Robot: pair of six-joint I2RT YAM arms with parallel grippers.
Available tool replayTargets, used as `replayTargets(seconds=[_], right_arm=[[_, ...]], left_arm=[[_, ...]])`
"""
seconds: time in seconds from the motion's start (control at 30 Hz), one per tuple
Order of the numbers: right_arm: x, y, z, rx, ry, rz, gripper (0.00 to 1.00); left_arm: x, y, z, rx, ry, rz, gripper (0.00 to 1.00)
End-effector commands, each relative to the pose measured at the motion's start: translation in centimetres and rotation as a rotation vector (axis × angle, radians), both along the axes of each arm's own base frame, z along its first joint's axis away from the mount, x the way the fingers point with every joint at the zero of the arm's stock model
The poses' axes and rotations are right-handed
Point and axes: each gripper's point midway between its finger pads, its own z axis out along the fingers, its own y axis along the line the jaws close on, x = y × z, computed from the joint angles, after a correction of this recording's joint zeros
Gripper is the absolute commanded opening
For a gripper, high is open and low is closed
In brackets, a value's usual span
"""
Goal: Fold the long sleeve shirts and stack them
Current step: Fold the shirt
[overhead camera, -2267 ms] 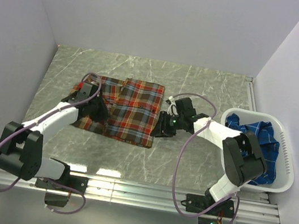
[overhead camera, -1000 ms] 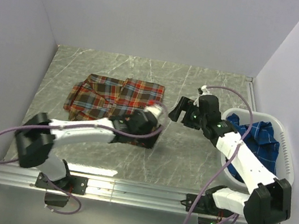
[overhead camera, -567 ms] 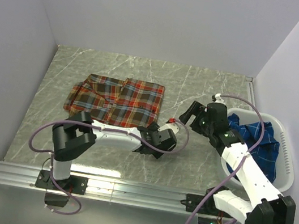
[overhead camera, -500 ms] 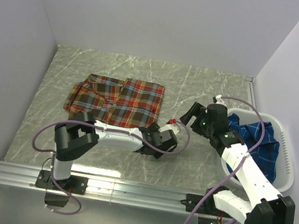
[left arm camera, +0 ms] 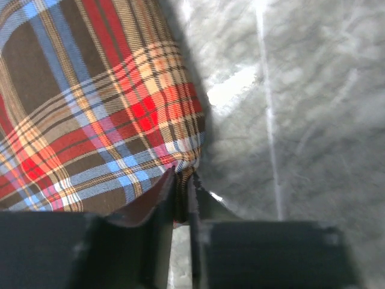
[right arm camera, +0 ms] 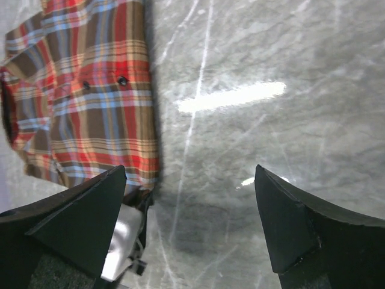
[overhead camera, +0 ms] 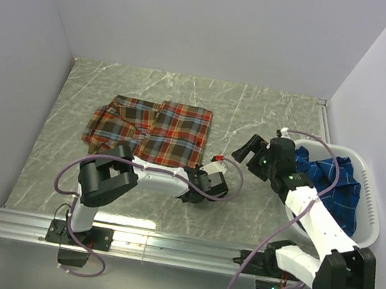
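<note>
left gripper pinched shut on lower-right corner of red plaid shirt, centre-left of frame; right gripper spread wide, empty; corner should be lifted low and laid over squarely

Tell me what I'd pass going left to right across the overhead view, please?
red-orange plaid shirt → left gripper, pinching that shirt's near right corner → right gripper, open → blue plaid shirt, lying in the white basket
</note>
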Motion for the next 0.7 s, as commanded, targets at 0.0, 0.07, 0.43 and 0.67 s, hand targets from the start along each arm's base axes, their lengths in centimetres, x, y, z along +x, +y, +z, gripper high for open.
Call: replayTargets(seconds=[0.0, 0.07, 0.43, 0.67], right_arm=[[1.0, 1.2, 0.2, 0.082, -0.028, 0.019, 0.93], [1.4, 1.9, -0.3, 0.117, -0.028, 0.029, 0.93], [4.5, 7.4, -1.7, 0.440, 0.066, 0.061, 0.95], [6.9, 11.1, -3.6, 0.504, 0.095, 0.095, 0.94]], left_arm=[[-0.2, 0.7, -0.1, 0.038, 0.000, 0.017, 0.11], [-0.1, 0.6, 0.5, 0.020, -0.004, 0.026, 0.04], [-1.1, -2.4, 6.7, -0.298, 0.077, 0.030, 0.02], [-1.3, -3.9, 7.9, -0.390, 0.131, 0.012, 0.03]])
